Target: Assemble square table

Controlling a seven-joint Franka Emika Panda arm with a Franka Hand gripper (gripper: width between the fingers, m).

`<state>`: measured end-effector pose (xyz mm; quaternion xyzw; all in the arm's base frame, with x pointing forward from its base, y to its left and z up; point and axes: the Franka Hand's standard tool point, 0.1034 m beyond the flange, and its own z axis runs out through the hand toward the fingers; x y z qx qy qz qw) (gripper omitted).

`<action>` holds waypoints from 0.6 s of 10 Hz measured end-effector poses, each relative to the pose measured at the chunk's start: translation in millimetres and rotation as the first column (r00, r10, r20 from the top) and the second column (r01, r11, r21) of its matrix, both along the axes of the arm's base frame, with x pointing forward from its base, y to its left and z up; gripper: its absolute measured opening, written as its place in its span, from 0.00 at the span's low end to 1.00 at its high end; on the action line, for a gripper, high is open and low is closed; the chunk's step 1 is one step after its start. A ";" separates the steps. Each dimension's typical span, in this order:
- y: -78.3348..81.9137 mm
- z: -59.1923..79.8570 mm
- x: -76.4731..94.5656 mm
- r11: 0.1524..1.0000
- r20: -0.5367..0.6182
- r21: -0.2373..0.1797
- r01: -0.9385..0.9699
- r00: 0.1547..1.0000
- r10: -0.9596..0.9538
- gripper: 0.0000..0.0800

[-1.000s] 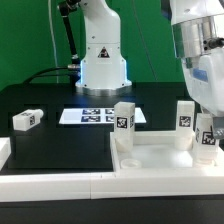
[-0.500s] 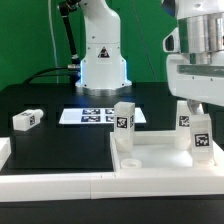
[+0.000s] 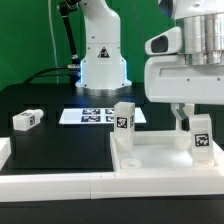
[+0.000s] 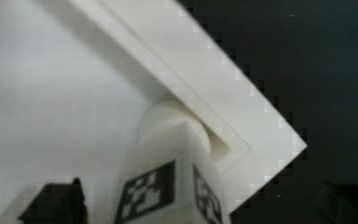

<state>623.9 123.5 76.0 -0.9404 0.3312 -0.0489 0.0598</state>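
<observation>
The white square tabletop (image 3: 150,158) lies rim up at the exterior view's right. One tagged white leg (image 3: 123,117) stands upright at its back left corner and another tagged leg (image 3: 201,134) at its right. A third leg behind that one is mostly hidden by my gripper. My gripper (image 3: 194,116) hovers just above the right leg, open and empty. In the wrist view that leg (image 4: 167,180) stands in a tabletop corner (image 4: 247,120), between my spread fingers (image 4: 51,203) without touching them. A fourth leg (image 3: 27,119) lies loose on the black table at the left.
The marker board (image 3: 95,115) lies flat in front of the robot base (image 3: 102,65). White border bars (image 3: 50,186) run along the front and left edges of the black table.
My gripper has opened at the right leg. The leg stays standing on the tabletop.
</observation>
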 end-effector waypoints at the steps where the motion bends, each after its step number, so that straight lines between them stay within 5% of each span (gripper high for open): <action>1: -1.5 1.0 2.0 0.992 0.013 -0.030 -0.121 0.993 0.121 0.81; 2: -1.9 1.5 4.3 0.963 0.023 -0.071 -0.261 0.964 0.263 0.81; 4: -3.3 0.9 3.9 0.955 0.022 -0.076 -0.288 0.957 0.290 0.81; 5: -3.0 0.8 3.8 0.961 0.022 -0.072 -0.266 0.963 0.268 0.65; 6: -2.8 0.8 3.7 0.970 0.022 -0.066 -0.236 0.971 0.238 0.65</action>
